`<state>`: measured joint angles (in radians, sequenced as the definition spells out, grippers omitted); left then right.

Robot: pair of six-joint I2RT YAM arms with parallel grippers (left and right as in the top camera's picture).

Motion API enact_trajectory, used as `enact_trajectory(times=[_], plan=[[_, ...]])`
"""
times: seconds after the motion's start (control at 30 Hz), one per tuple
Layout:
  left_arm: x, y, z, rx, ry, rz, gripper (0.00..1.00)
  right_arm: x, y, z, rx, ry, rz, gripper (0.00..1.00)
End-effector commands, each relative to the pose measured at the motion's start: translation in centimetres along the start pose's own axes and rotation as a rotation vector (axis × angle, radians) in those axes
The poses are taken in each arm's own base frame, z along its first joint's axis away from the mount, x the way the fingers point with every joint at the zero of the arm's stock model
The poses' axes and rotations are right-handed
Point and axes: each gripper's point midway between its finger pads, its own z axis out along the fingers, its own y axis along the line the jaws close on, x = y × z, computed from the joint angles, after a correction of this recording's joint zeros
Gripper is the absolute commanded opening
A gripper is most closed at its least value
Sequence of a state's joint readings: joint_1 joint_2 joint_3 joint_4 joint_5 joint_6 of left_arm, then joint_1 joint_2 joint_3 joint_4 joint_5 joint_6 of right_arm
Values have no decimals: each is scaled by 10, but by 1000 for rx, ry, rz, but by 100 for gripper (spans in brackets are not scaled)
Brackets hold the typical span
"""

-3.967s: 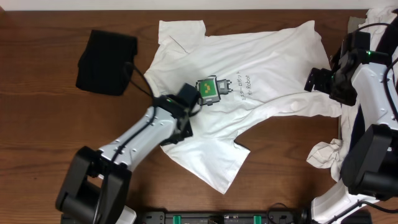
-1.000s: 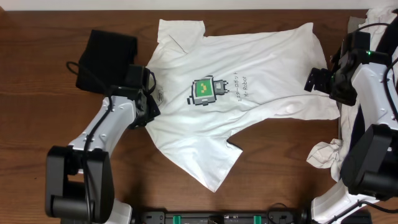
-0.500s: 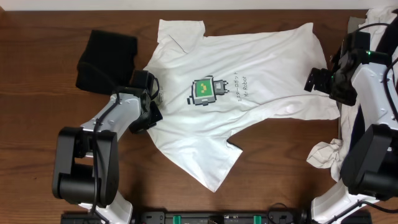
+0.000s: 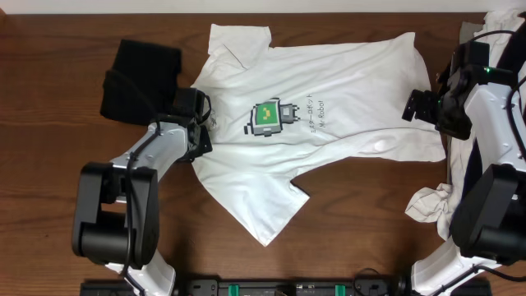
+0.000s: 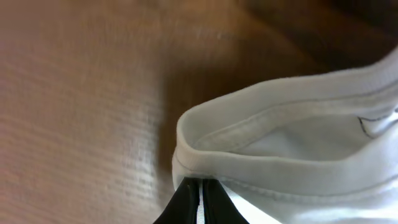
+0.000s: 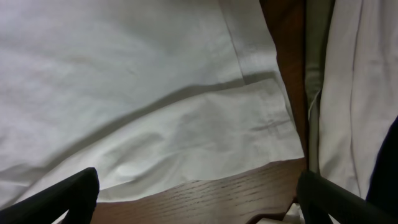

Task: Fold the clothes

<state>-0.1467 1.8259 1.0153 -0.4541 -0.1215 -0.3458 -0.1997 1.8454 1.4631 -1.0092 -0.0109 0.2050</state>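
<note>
Between left jaws, white T-shirt (image 4: pixel 353 90) pinched

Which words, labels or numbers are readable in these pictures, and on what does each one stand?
"Mr-Robot" (likely; small and sideways): on the white T-shirt, beside its pixel-robot print.
The second line next to it: too small to read.
No other text shows.

White T-shirt (image 4: pixel 345 107) spread on wooden table (image 4: pixel 49 189), left hand (image 4: pixel 200 125) at its collar, black garment (image 4: pixel 140 70) beside
</note>
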Motion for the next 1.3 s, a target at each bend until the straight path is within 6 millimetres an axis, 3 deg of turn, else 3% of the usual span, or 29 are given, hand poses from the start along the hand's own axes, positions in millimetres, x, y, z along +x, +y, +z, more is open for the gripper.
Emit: enact_trajectory(times=[0.0,0.33,0.5,0.6,0.67,0.8,0.9,1.03,1.1,1.27], plan=[[14,21,26,-119,51,73,7,2,-1,3,-2,11,20,99],[-7,54,27,-176,26,4,7,2,-1,3,-2,11,20,99],[-22,48,10,-140,3,-8,7,2,-1,3,-2,11,20,99],[-35,34,-13,-75,-41,-12,8,2,-1,3,-2,11,19,99],[-45,27,-37,-32,-91,-44,17,2,-1,3,-2,11,20,99],[-56,29,-90,21,-191,-174,47,2,-1,3,-2,11,19,99],[-50,36,-127,60,-233,-266,51,2,-1,3,-2,11,19,99],[-32,20,-161,220,-201,-265,52,2,-1,3,-2,11,20,99],[-17,18,-165,245,-147,-296,53,2,-1,3,-2,11,19,99],[32,29,-153,172,51,-343,53,2,-1,3,-2,11,20,99]])
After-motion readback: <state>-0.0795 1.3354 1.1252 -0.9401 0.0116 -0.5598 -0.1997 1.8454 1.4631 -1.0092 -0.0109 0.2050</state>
